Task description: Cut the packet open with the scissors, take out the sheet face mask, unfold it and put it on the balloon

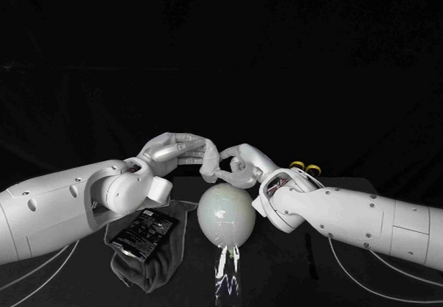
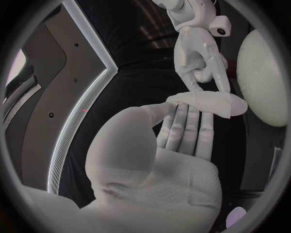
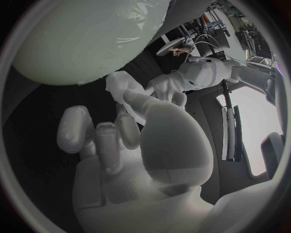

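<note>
Left hand [image 1: 171,150] and right hand [image 1: 233,166] meet just above the balloon [image 1: 227,218]. The mask [image 2: 209,103], folded small, sits between them — fingers [image 2: 182,128] of the left clamped on it, those of the right at its edge, likely to pull it open over the target. Packet [image 1: 144,232] lies on the cloth [image 1: 149,272], clear of the work.

Black flat table [image 1: 275,284]. Pale egg-shaped rubber balloon [image 1: 226,216] in middle, on clear stand. Crumpled grey cloth [image 1: 144,269] lies just beside it. Shiny black flat packet [image 1: 144,233] on top of cloth. Thin white cables [image 1: 363,283] trail along both sides. Yellow scissor handles [image 1: 304,167] at far side.
</note>
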Tool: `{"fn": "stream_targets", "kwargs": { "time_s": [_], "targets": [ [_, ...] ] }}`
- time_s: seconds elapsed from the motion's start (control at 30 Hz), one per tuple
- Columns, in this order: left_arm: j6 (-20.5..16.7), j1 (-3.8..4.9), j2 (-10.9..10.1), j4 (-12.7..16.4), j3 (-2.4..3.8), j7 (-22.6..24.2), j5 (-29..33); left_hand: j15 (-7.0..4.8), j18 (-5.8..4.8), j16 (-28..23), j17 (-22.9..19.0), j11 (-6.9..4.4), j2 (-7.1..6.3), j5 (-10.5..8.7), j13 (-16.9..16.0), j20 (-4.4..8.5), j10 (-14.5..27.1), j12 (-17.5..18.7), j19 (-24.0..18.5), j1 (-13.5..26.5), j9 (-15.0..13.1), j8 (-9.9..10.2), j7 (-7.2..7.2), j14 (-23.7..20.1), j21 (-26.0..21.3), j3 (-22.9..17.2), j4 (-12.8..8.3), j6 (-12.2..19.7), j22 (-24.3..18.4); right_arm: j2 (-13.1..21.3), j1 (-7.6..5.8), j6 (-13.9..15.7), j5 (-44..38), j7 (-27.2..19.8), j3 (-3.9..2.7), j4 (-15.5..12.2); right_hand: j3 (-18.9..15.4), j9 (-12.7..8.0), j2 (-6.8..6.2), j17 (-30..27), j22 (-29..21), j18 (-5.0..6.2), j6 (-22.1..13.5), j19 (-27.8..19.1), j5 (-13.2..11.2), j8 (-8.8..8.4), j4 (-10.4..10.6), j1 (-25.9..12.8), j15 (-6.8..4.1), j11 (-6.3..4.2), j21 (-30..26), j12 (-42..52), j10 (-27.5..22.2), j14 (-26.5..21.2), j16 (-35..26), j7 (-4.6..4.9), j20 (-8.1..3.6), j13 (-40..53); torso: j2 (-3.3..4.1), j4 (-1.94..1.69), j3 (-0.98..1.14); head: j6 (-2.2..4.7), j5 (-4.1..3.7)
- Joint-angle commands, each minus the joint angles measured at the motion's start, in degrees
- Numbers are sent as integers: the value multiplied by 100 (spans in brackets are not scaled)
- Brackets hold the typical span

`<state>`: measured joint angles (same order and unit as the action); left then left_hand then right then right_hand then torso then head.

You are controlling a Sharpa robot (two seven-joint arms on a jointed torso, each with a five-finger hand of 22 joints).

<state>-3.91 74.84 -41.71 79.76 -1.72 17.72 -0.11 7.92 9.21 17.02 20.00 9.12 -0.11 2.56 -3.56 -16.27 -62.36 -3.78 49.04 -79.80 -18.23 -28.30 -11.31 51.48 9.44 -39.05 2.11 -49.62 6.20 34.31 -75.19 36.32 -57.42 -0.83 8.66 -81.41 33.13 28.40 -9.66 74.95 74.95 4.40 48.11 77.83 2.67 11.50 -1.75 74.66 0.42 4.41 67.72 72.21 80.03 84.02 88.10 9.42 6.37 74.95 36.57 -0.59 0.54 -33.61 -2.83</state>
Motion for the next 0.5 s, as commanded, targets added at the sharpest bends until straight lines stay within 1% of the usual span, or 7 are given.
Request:
{"fn": "stream_targets", "kwargs": {
  "time_s": [0.03, 0.07, 0.17, 0.23, 0.37, 0.5],
  "targets": [
    [262, 20, -3, 42, 15, 78, -14, -11, 29, 34, 5, -2, 36, 21, -2, 29, -45, 14, 29, 7, -364, -26, -3, -36, 34, -25, 0, -22, 8, -7, 6, 61, -110, -128, -2, -12, -16, -13, 25, 1266, 881, 23, 13, 47, 20, -41, -33, 54, 12, -1, 41, 36, 46, 493, 41, -6, 20, 568, -1, 1, 3, -4, 1],
    [274, 22, -5, 48, 16, 73, -17, -11, 30, 37, 5, -2, 35, 20, -1, 29, -44, 15, 30, 8, -366, -26, -4, -38, 38, -25, -2, -21, 10, -6, 7, 107, -94, -146, -2, -13, -13, -31, 59, 1310, 905, 8, 55, 95, 25, -52, -32, 61, 13, 2, 122, 111, 91, 513, 70, 0, 20, 600, 0, 4, 2, -6, 4],
    [312, 26, -16, 65, 19, 58, -30, -11, 30, 37, 6, -2, 35, 20, -1, 30, -44, 15, 31, 8, -367, -26, -4, -38, 39, -25, -2, -20, 11, 2, 9, 237, -19, -195, -2, -12, -7, -59, 115, 1352, 932, -11, 134, 151, 29, -67, -26, 67, 20, 14, 214, 186, 136, 533, 98, 17, 25, 630, -1, 5, 1, -1, 0],
    [343, 28, -27, 78, 21, 49, -39, -11, 31, 40, 6, -2, 35, 20, -1, 31, -45, 16, 32, 8, -369, -26, -4, -39, 43, -25, -3, -19, 13, 15, 10, 295, 41, -220, -2, -11, 0, -80, 149, 1373, 944, -19, 175, 178, 29, -83, -23, 71, 26, 22, 257, 217, 154, 543, 111, 27, 29, 639, -2, 5, -1, -11, 4],
    [393, 30, -48, 94, 22, 37, -68, -11, 31, 40, 6, -2, 36, 20, -1, 31, -45, 16, 33, 8, -369, -27, -4, -40, 44, -25, -4, -19, 14, 62, 10, 319, 122, -238, -2, -9, 9, -104, 189, 1386, 953, -25, 229, 198, 30, -98, -19, 75, 33, 30, 288, 241, 166, 550, 120, 36, 34, 644, 0, 0, 2, -12, 2],
    [413, 34, -68, 97, 22, 31, -90, -11, 32, 42, 7, -2, 36, 21, -1, 31, -45, 16, 34, 9, -371, -27, -5, -41, 47, -25, -4, -18, 15, 158, 10, 282, 242, -305, -2, -50, -4, -118, 171, 1374, 945, -20, 231, 185, 27, -116, -24, 69, 38, 37, 262, 237, 161, 545, 113, 44, 37, 639, -2, 0, -2, -6, 1]
  ]
}}
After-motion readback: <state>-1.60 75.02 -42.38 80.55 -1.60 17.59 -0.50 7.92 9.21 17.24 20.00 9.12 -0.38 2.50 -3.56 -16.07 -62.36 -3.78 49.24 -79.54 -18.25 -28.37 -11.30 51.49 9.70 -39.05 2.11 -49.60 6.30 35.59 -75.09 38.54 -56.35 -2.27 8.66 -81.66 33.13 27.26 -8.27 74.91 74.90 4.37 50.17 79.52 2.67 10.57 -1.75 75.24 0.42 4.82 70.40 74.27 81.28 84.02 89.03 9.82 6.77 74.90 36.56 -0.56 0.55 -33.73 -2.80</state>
